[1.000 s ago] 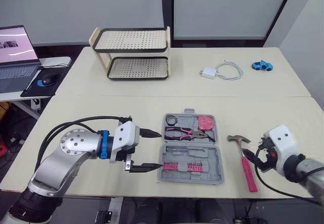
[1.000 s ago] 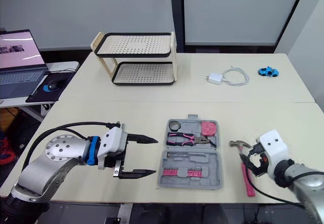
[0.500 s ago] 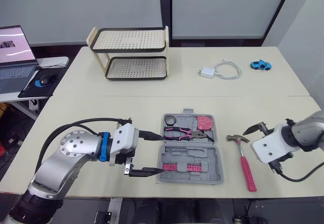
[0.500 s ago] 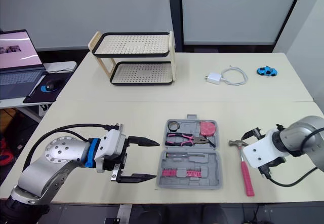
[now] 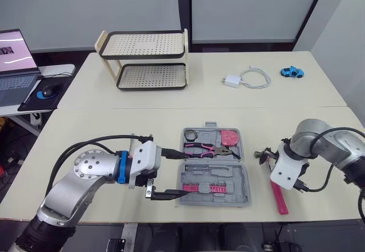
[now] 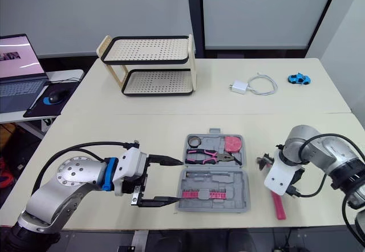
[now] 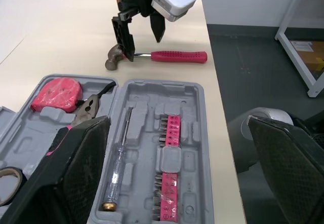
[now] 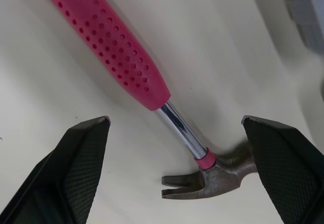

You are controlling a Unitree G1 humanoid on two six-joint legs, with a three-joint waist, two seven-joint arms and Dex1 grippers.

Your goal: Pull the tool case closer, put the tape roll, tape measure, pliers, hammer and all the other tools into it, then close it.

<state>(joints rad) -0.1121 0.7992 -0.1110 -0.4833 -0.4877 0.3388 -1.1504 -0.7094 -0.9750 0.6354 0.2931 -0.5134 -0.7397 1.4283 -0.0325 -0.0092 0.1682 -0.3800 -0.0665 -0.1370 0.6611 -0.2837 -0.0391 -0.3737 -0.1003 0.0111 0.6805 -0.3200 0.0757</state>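
The grey tool case [image 5: 246, 175] lies open near the table's front edge. In it are the tape roll [image 5: 193, 134], pink-handled pliers [image 5: 206, 149], pink tape measure [image 5: 230, 137], a screwdriver [image 7: 117, 158] and a pink bit strip [image 5: 206, 188]. My left gripper [image 5: 182, 173] is open, with both fingertips hovering at the case's left edge. The hammer [image 5: 278, 195], with a pink handle and a steel head [image 5: 266, 153], lies on the table to the right of the case. My right gripper [image 8: 174, 121] points down over its neck, open, with fingers [image 8: 83, 158] astride the shaft.
A two-tier perforated shelf [image 5: 145, 58] stands at the back left. A white charger with cable [image 5: 245, 80] and a blue toy car [image 5: 292, 71] lie at the back right. A laptop [image 5: 14, 58] and mouse [image 5: 44, 92] sit on a side table to the left.
My right gripper turned round by the hammer, came down and now straddles the hammer's neck. My left gripper edged slightly toward the case.
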